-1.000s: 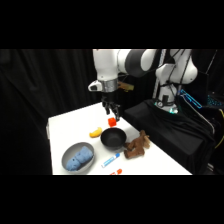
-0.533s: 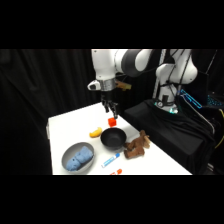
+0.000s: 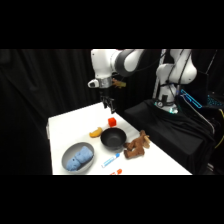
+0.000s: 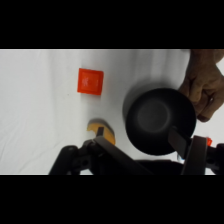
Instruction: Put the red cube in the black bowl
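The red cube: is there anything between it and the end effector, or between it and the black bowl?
Nothing visible. The red cube lies bare on the table, the end effector hangs above it, and only white table separates it from the black bowl.

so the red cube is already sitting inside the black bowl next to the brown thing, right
Not quite. The red cube is not in the black bowl; it sits on the white table beside the bowl, apart from it, as the wrist view shows. The bowl does lie next to the brown thing.
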